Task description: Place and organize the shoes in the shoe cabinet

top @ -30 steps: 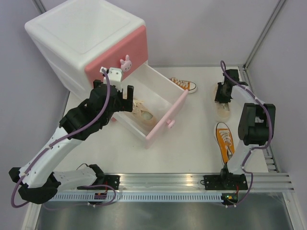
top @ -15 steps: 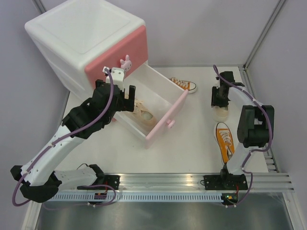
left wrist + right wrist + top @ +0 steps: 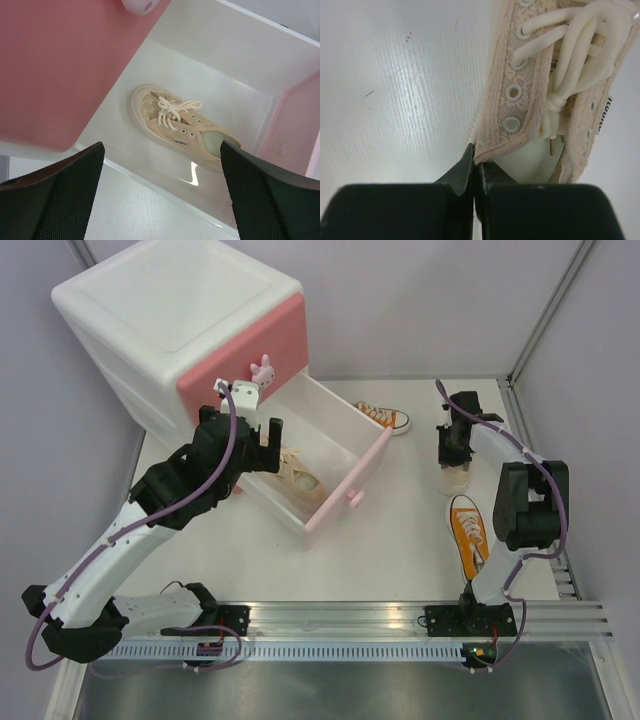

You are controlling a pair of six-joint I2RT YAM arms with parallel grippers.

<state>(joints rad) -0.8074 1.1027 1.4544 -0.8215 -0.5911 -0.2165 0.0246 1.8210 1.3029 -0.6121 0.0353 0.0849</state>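
Nearest the bases, one orange sneaker (image 3: pixel 468 540) lies on the white bench (image 3: pixel 400 560) just beside the right arm's upright lower link. That arm folds at its elbow and reaches away from the base, its wrist pointing down. The right pincer (image 3: pixel 476 162) is closed tight on the side collar of a cream shoe (image 3: pixel 555 85). The shoe seems tilted, heel raised, though the overhead view is too foreshortened to be sure.

The left arm stretches diagonally from its base to the pulled-out lower drawer (image 3: pixel 345 445). The left pincer (image 3: pixel 262 438) hangs over the drawer, spread wide and holding nothing. Below it the second cream shoe (image 3: pixel 182 127) lies on the drawer floor. Beyond the drawer, the other orange sneaker (image 3: pixel 383 417) sits on the bench. The shoe cabinet (image 3: pixel 170 320) stands at the far left.
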